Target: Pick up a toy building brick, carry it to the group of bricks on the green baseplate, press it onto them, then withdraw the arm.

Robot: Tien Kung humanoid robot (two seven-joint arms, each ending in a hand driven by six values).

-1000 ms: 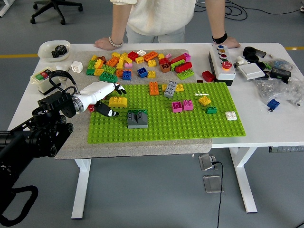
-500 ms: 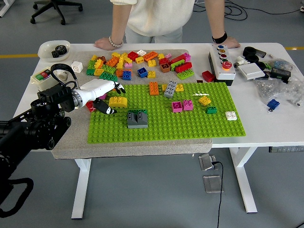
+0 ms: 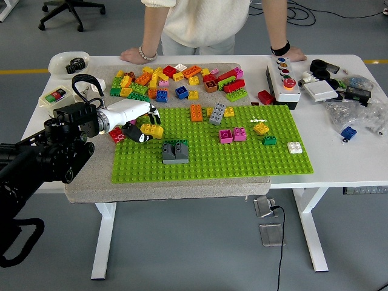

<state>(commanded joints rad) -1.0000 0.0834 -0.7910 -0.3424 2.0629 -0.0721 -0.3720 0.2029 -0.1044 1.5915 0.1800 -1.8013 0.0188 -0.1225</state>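
My left hand (image 3: 147,125), white with black fingertips, reaches in from the left over the left edge of the green baseplate (image 3: 242,160). Its fingers curl over a yellow brick (image 3: 153,131), and the thumb presses the brick's near-left side. The brick sits tilted at the plate's edge. Further right on the plate stand a grey and dark green stack (image 3: 175,151), two pink bricks (image 3: 233,134), an orange brick (image 3: 196,113), a grey brick (image 3: 217,113) and some small ones. The right arm is out of sight.
A pile of loose bricks (image 3: 176,79) lies behind the plate on the grey mat. A red brick (image 3: 116,134) sits under my wrist. A person stands at the far side with a hand (image 3: 134,56) on the table edge. A button box (image 3: 285,79) stands at the right.
My left hand has barely moved, and the thumb has closed in on the yellow brick, which now sits tilted. The person has not moved.
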